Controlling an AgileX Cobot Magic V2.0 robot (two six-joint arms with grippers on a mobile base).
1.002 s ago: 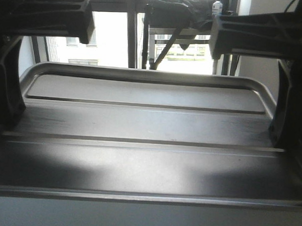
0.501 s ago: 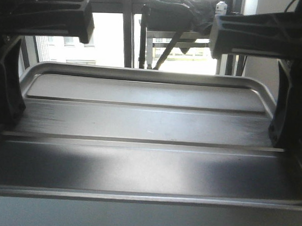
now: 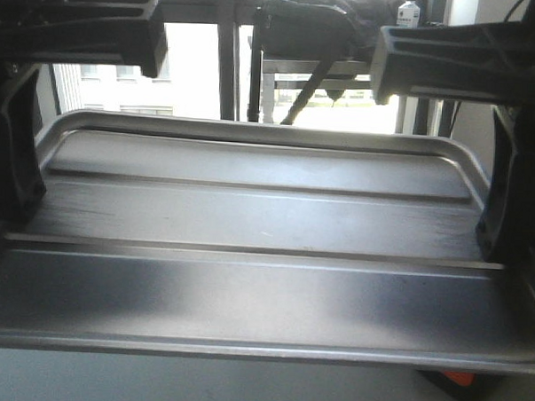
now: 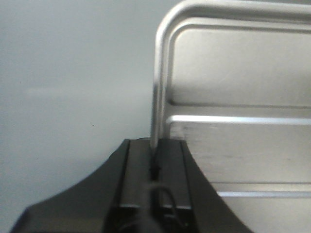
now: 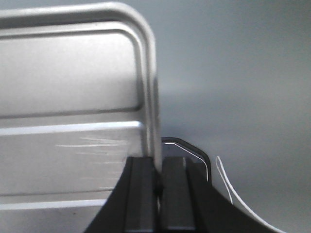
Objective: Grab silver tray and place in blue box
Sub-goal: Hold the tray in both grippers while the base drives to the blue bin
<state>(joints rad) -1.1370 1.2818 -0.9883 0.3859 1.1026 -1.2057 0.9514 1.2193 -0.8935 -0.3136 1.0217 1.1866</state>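
Observation:
The silver tray (image 3: 267, 218) fills the front view, held level between both arms, with its two long ridges running across. My left gripper (image 3: 17, 194) is shut on the tray's left rim, and the left wrist view shows the rim (image 4: 160, 87) pinched between the black jaws of that gripper (image 4: 154, 153). My right gripper (image 3: 505, 220) is shut on the right rim, which the right wrist view shows as an edge (image 5: 151, 97) running into the closed gripper (image 5: 158, 167). The blue box is out of view.
Behind the tray are bright windows with dark frames (image 3: 224, 65), a rack carrying a dark bundle (image 3: 319, 25) and a white bottle (image 3: 407, 11). An orange and black object (image 3: 459, 382) shows below the tray's near right corner. A thin white cable (image 5: 224, 182) lies on the grey surface.
The background has slid to the right behind the tray. The tray's near edge sits at about the same height in the frame, and the orange and black object has come into sight below it. Both grips are unchanged.

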